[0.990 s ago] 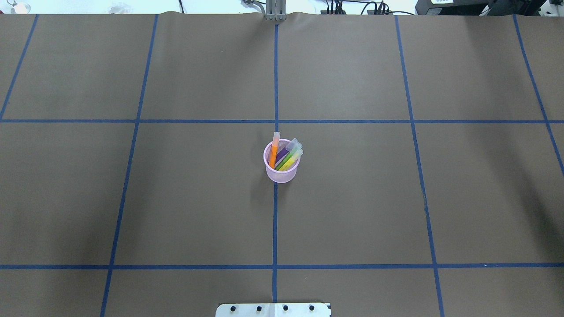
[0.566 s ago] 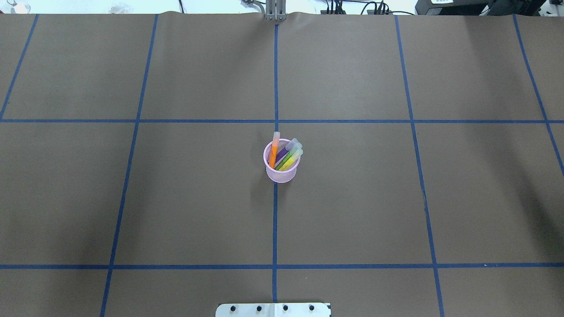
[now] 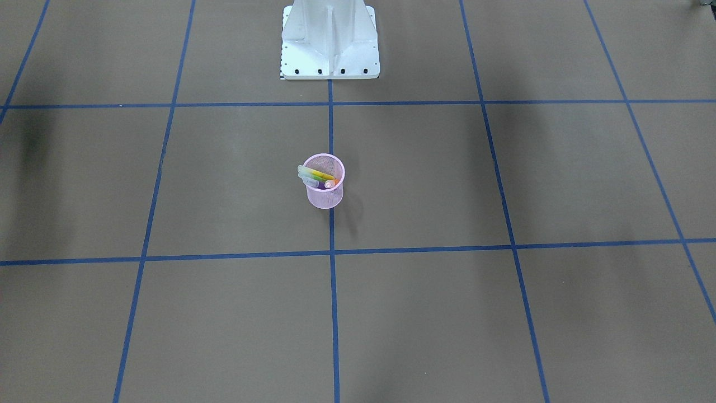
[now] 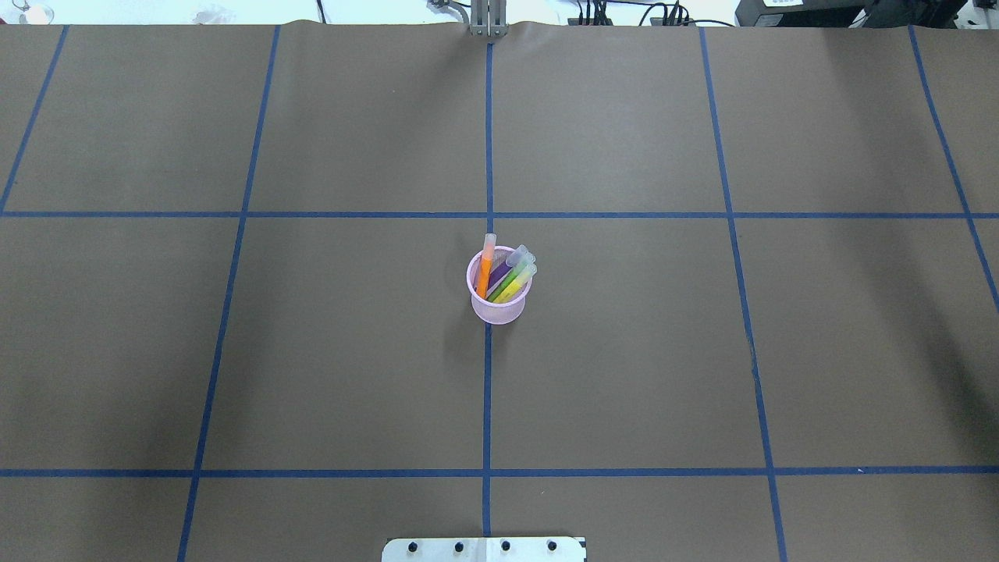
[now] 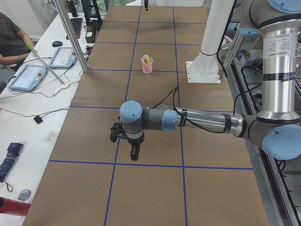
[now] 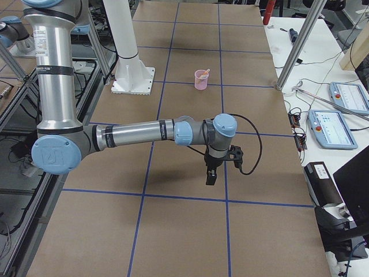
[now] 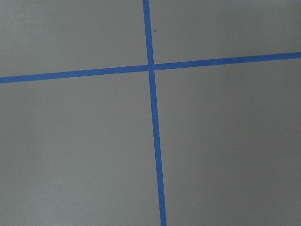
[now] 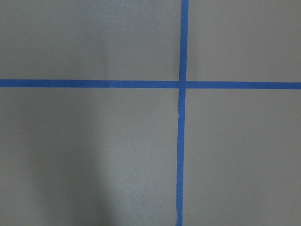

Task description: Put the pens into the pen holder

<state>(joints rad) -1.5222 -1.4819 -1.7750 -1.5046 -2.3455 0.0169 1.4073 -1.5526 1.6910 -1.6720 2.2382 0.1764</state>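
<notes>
The pink mesh pen holder (image 4: 499, 309) stands upright at the table's middle, on the centre tape line. It also shows in the front view (image 3: 324, 198) and in both side views (image 5: 147, 67) (image 6: 201, 81). Inside it lean the orange pen (image 4: 485, 277), purple pen (image 4: 502, 271), green pen (image 4: 510, 278) and yellow pen (image 4: 516, 287), cap ends up. My left gripper (image 5: 134, 153) hangs above the table far from the cup, seen only in the left side view. My right gripper (image 6: 211, 175) shows in the right side view and at the top of the left side view. I cannot tell whether either is open or shut.
The white robot base (image 3: 330, 39) stands at the table's near edge (image 4: 484, 549). Blue tape lines (image 4: 488, 215) grid the brown surface. A side desk with tablets (image 5: 28, 75), a metal post (image 5: 70, 33) and a seated person (image 5: 9, 42) lies beyond the far edge.
</notes>
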